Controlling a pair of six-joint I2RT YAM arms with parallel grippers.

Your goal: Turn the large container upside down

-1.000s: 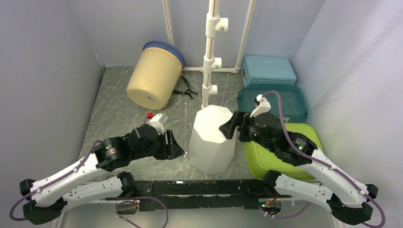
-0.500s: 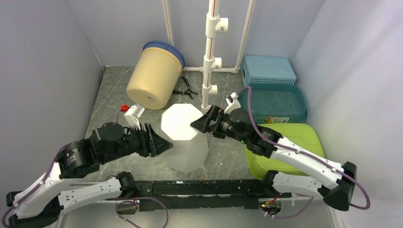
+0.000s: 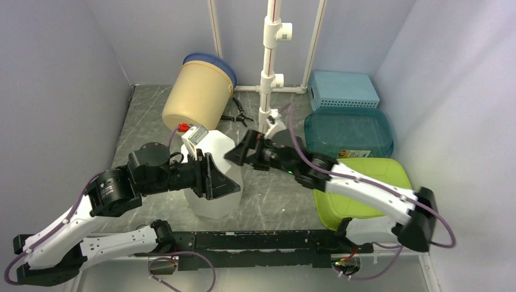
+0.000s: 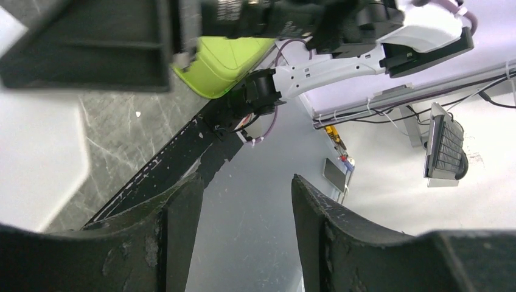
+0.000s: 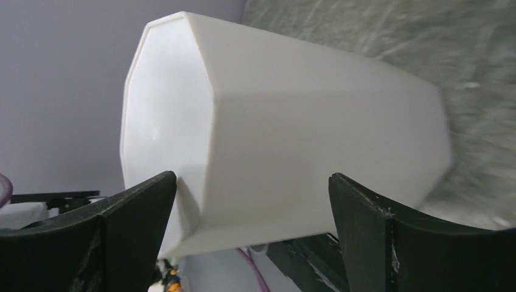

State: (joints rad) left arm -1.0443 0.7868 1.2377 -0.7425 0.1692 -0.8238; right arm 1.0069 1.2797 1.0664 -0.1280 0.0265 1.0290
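The large container (image 3: pixel 214 207) is a white, eight-sided tub standing left of centre on the table, its closed flat end facing up. My left gripper (image 3: pixel 222 179) is in front of its near side, open, with nothing between the fingers. In the left wrist view the left gripper (image 4: pixel 243 188) looks past the table's front edge, with the container (image 4: pixel 36 170) off to the left. My right gripper (image 3: pixel 238 153) reaches in from the right, open, at the container's upper right side. In the right wrist view the container (image 5: pixel 286 140) fills the space just beyond the right gripper (image 5: pixel 252 243). Whether they touch I cannot tell.
A beige bucket (image 3: pixel 198 97) with a blue lid leans at the back left, with black pliers (image 3: pixel 238 114) beside it. A white pipe stand (image 3: pixel 269 67) rises at the back centre. A blue basket (image 3: pixel 342 90), a teal tray (image 3: pixel 353 131) and a green tray (image 3: pixel 359 188) fill the right side.
The container has slid from centre-right to left of centre. The right gripper has moved left with it, the left gripper has risen, and the right arm has stretched out across the table.
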